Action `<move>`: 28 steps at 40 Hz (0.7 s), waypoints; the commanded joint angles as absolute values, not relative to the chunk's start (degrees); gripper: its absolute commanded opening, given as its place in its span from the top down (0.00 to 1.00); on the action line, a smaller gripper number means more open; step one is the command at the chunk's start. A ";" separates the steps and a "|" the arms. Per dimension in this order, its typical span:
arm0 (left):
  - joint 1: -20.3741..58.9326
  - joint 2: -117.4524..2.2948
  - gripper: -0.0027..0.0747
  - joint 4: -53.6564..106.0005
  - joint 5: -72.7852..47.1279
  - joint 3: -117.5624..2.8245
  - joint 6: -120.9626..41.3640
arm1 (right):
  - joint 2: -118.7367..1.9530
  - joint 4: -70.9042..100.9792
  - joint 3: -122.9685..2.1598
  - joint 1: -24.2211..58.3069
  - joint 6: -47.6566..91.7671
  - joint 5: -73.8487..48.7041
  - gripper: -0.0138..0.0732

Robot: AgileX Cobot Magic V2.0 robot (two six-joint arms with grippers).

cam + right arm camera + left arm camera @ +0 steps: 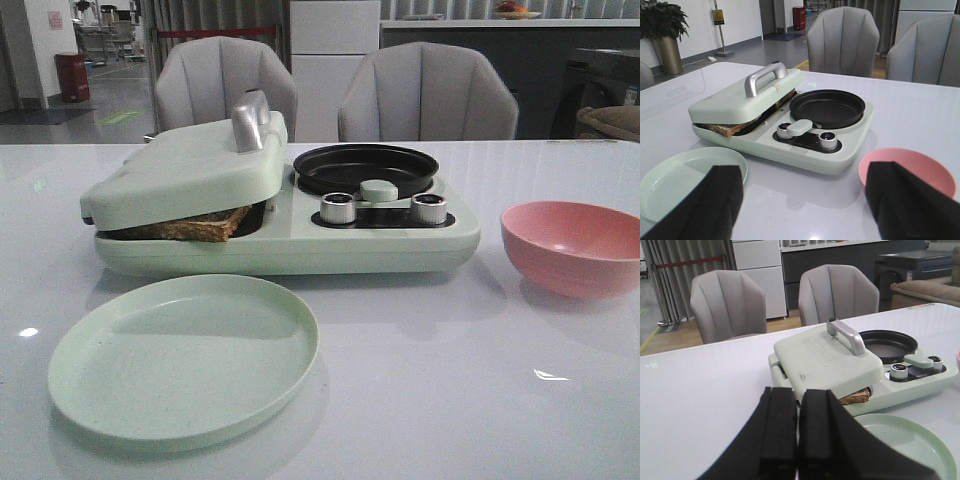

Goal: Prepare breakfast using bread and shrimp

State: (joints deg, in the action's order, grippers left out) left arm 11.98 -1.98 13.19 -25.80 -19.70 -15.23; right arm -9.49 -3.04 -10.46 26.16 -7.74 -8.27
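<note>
Green plate (185,360) nearest me on bench (420,400). Bread (195,226) sits clamped under sandwich-maker lid (190,170), crust poking out. L tool (795,430) closed, empty; R tool (805,200) spread wide, empty. I see pink bowl (575,245) at right.

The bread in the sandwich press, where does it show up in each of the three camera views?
Front view: the bread pokes out under the lid, left of the black pan.
Left wrist view: a corner shows under the lid's near edge.
Right wrist view: along the lid's open edge.
Shared landmark: the lid's silver handle.
</note>
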 commanded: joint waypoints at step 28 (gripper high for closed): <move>12.18 -2.73 0.82 15.28 -21.43 -21.06 -14.62 | -25.76 -2.83 -28.77 25.96 -7.53 -14.62 0.15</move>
State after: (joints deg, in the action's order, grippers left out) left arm 11.98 -1.98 14.30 -25.80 -19.70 -15.23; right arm -20.80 -2.48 -22.99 26.16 -7.74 -14.66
